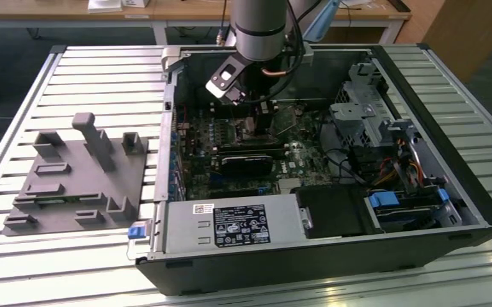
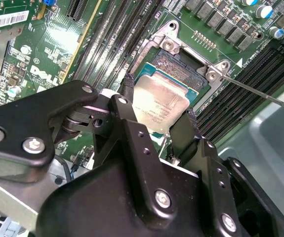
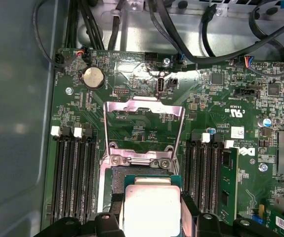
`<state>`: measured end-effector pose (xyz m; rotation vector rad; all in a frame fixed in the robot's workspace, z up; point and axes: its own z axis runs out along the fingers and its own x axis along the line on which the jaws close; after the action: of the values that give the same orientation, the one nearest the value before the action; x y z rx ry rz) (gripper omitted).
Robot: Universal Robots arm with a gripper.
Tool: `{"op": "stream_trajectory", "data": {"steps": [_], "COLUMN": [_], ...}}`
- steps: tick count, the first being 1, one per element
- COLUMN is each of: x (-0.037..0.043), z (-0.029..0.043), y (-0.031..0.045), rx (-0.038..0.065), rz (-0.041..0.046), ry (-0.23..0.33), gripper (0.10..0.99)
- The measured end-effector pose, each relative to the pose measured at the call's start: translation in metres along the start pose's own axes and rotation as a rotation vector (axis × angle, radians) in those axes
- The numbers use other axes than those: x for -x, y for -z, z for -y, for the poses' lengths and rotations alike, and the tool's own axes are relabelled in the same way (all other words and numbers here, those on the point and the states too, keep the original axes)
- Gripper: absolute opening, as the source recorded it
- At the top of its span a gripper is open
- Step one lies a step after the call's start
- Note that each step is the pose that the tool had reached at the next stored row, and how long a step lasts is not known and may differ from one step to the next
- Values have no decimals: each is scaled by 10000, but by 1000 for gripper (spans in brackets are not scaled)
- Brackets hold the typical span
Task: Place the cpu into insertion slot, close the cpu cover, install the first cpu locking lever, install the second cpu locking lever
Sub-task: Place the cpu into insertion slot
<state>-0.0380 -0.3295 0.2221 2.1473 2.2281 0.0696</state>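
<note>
- On the exterior view's left, lying on the ribbed metal table (image 1: 100, 70): a grey moulded plastic fixture with upright pegs and pockets (image 1: 75, 179), well apart from the work.
- Next along, laid on its side with the panel off: a black desktop computer case (image 1: 314, 268), presumably set so for reaching the green motherboard (image 3: 216, 103) from above.
- Near the middle of the case, below the silver-grey robot arm (image 1: 258, 25): the black two-fingered gripper (image 2: 159, 103), pinching the cpu, a small flat square chip with a dull silvery metal top (image 2: 166, 98), seen in both wrist views (image 3: 151, 210).
- Gripped by two opposite edges, one black finger (image 2: 129, 96) on each; probably held so to keep the underside free and the chip level for seating.
- Under and just beyond the chip: the insertion slot, a small dark square socket with a silvery rim (image 2: 176, 64), partly covered by the cpu; cannot tell whether touching or just above.
- Beyond the socket, swung up on its hinge: the cpu cover, a thin silvery square frame with a window (image 3: 144, 102), standing clear, evidently to leave the slot open.
- Beside the socket, sticking out free: a thin silvery wire locking lever (image 2: 260, 95), not yet hooked down.
- On the exterior view's right: a grey metal drive cage (image 1: 365, 109), well apart from the gripper.
</note>
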Motion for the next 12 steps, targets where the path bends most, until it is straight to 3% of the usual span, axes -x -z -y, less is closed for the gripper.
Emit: {"op": "stream_trajectory", "data": {"steps": [12], "x": [-19], "z": [1], "y": [-36], "rx": [1], "rz": [17], "ry": [-10], "gripper": [541]}}
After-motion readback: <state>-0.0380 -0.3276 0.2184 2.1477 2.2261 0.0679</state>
